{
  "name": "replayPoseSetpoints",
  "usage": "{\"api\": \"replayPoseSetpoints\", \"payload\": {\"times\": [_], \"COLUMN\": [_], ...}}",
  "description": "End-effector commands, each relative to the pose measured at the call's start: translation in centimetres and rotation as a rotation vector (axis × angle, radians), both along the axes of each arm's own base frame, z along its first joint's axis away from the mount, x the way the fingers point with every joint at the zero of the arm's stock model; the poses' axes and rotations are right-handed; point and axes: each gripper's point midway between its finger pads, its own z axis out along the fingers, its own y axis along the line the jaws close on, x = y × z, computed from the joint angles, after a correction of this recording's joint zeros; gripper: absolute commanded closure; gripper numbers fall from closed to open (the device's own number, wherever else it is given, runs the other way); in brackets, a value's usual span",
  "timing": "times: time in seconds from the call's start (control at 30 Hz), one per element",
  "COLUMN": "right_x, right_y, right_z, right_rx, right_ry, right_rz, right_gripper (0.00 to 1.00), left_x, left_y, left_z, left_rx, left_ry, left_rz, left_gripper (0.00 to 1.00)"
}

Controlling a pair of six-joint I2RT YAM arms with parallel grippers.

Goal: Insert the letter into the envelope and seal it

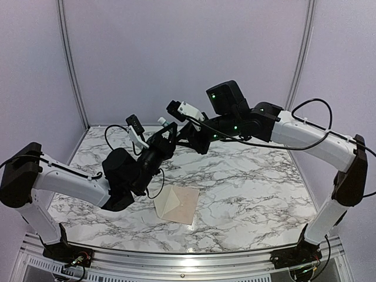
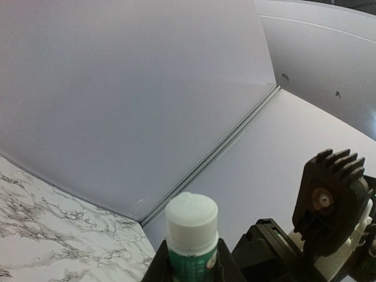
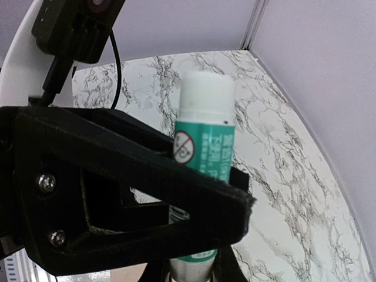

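The cream envelope [image 1: 167,203] lies flat on the marble table near the front, its triangular flap open to the left. The peach letter [image 1: 184,203] lies at its right part; I cannot tell whether it is inside or on top. Both grippers are raised well above and behind them. My left gripper [image 1: 166,133] is shut on the green body of a glue stick [image 2: 191,226], white cap [image 1: 163,121] pointing up. My right gripper [image 3: 192,273] is shut on the stick's lower white end [image 3: 205,129]. The left gripper's black finger [image 3: 147,194] crosses the right wrist view.
Marble tabletop [image 1: 252,182] with pale enclosure walls at the back and sides. The right gripper's black body [image 2: 329,205] sits close beside the left gripper. Cables hang by both arms.
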Motion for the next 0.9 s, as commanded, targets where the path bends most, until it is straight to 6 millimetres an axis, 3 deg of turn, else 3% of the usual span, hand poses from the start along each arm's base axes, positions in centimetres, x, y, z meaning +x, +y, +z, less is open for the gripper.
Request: {"api": "replayPoseSetpoints", "payload": {"times": [0.0, 0.13, 0.23, 0.37, 0.47, 0.57, 0.67, 0.87], "right_x": [0.2, 0.0, -0.2, -0.2, -0.1, -0.1, -0.2, -0.6], "right_y": [0.4, 0.3, 0.1, 0.1, 0.2, 0.2, 0.2, 0.3], "right_z": [1.4, 1.4, 1.3, 1.0, 1.0, 1.1, 1.0, 1.0], "right_rx": [0.024, 0.022, 0.021, 0.017, 0.019, 0.021, 0.020, 0.020], "right_ry": [-0.019, -0.019, -0.017, -0.017, -0.013, -0.011, -0.008, 0.002], "right_rz": [-0.005, -0.001, 0.002, -0.001, -0.001, 0.003, 0.005, 0.027], "right_gripper": [0.93, 0.96, 0.97, 0.97, 0.97, 0.97, 0.97, 0.97], "left_x": [-0.1, -0.5, -0.7, -0.8, -0.8, -0.8, -0.8, -1.0], "left_y": [-0.2, 0.1, 0.9, 1.3, 1.1, 1.0, 1.2, 0.8], "left_z": [0.7, 1.0, 1.2, 1.2, 1.1, 1.2, 1.4, 1.8], "left_rx": [-0.028, -0.008, -0.004, 0.004, 0.004, -0.004, -0.008, -0.001], "left_ry": [-0.019, -0.038, -0.044, -0.047, -0.048, -0.049, -0.053, -0.082], "left_rz": [-0.017, -0.022, -0.009, 0.003, -0.008, -0.009, -0.003, -0.030], "left_gripper": [1.00, 0.77, 0.70, 0.70, 0.77, 0.73, 0.74, 0.97]}}
